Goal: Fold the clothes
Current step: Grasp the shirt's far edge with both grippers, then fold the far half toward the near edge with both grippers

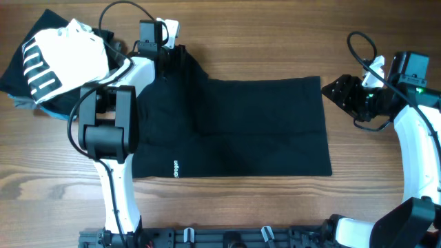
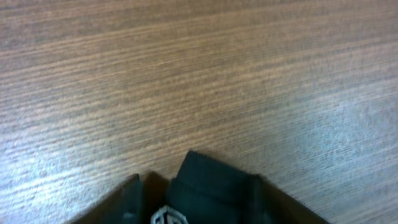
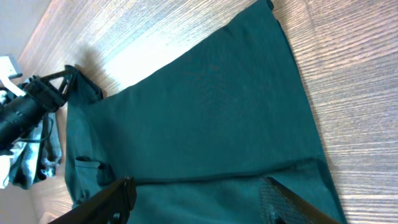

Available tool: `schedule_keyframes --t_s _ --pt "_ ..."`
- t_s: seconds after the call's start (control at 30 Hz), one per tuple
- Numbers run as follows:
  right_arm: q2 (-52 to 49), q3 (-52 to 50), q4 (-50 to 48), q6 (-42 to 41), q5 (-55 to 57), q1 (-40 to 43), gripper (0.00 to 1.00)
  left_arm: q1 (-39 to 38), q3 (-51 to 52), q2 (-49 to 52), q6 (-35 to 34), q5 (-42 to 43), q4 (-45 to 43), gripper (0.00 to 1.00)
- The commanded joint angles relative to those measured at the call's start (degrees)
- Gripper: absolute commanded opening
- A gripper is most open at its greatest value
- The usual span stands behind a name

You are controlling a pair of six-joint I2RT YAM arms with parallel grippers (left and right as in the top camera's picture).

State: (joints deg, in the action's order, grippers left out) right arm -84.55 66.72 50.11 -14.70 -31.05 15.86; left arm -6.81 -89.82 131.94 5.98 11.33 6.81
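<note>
The black T-shirt [image 1: 248, 124] lies flat across the middle of the table, partly folded, with tiny white lettering [image 1: 175, 167] near its front left edge. My left gripper [image 1: 167, 49] is at the shirt's far left corner. In the left wrist view, its fingers [image 2: 194, 200] are closing on a fold of black fabric [image 2: 211, 177] with a small white tag. My right gripper [image 1: 335, 89] is just off the shirt's far right corner. In the right wrist view, its fingers [image 3: 198, 186] are wide open and empty above the shirt [image 3: 199, 106].
A pile of other clothes, white with black stripes over dark fabric [image 1: 58, 58], sits at the far left corner. Bare wooden table [image 1: 275, 41] surrounds the shirt. A rail [image 1: 227, 235] runs along the front edge.
</note>
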Motion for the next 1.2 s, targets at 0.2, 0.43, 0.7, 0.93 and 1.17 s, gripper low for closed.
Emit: schedule_keyframes --t_s 0.2,0.43,0.7,0.93,1.17 --pt "-0.7 0.7 -1.2 -0.3 2.4 0.1 0.66 -0.1 -0.5 -3.4 -5.4 -0.5 6.4 0.04" --pt "-2.0 0.7 -12.8 0.4 8.9 0.0 0.65 -0.1 -0.5 -17.2 -5.4 -1.9 21.5 0.04" --pt "-14.9 0.7 -25.8 11.2 14.8 -3.3 0.66 -0.2 -0.5 -24.7 -5.4 -1.8 34.5 0.04" --pt "-28.9 0.7 -36.3 9.7 15.1 -3.7 0.73 -0.2 -0.5 -25.1 -5.4 -1.8 46.0 0.04" --pt "-34.3 0.7 -39.9 8.5 8.8 -6.7 0.65 -0.2 -0.5 -25.1 -5.4 -1.8 50.8 0.04"
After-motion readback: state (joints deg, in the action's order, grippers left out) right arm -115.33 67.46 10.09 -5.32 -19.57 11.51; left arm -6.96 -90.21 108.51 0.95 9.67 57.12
